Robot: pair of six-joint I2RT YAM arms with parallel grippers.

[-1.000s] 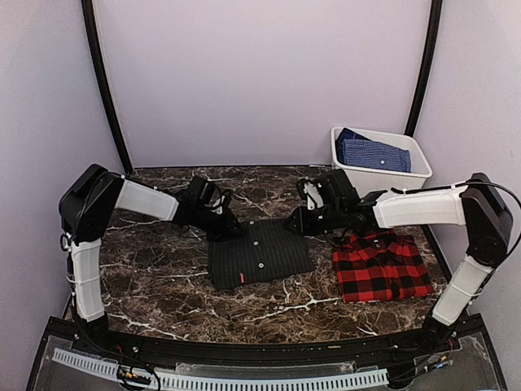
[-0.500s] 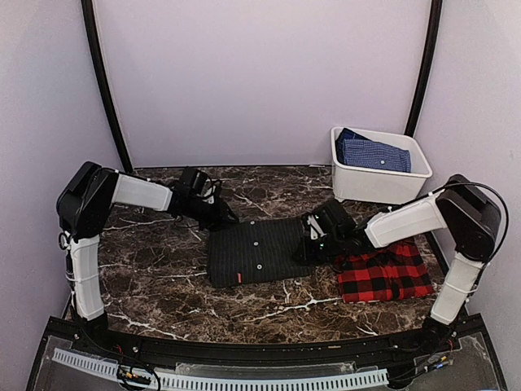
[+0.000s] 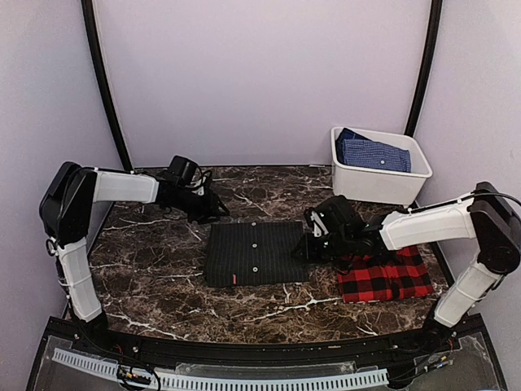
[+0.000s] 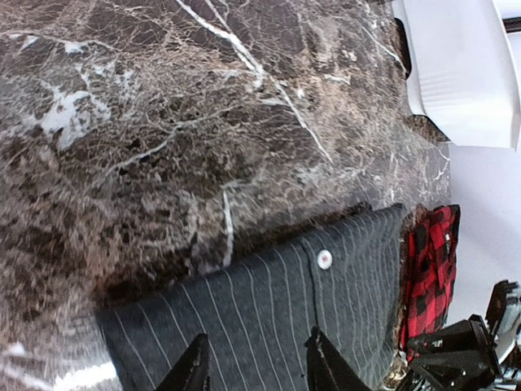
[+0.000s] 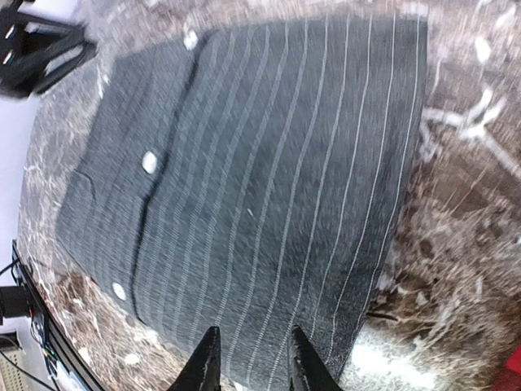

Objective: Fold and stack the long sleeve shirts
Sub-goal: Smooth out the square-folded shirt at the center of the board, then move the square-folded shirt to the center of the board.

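Note:
The charcoal pinstripe shirt lies folded flat in the middle of the table. The red-and-black plaid shirt lies folded to its right, apart from it. My left gripper is open and empty just beyond the pinstripe shirt's far left corner; in the left wrist view the shirt lies below its fingertips. My right gripper is open at the shirt's right edge; in the right wrist view it hovers over the striped cloth with nothing between the fingers.
A white bin holding a folded blue shirt stands at the back right. Dark marble table with black frame posts at the back corners. The right forearm lies over the plaid shirt's far edge.
The left gripper drew back to the left, off the pinstripe shirt's far corner. The right gripper came down from the far right corner to the right edge. The shirt now lies squarer.

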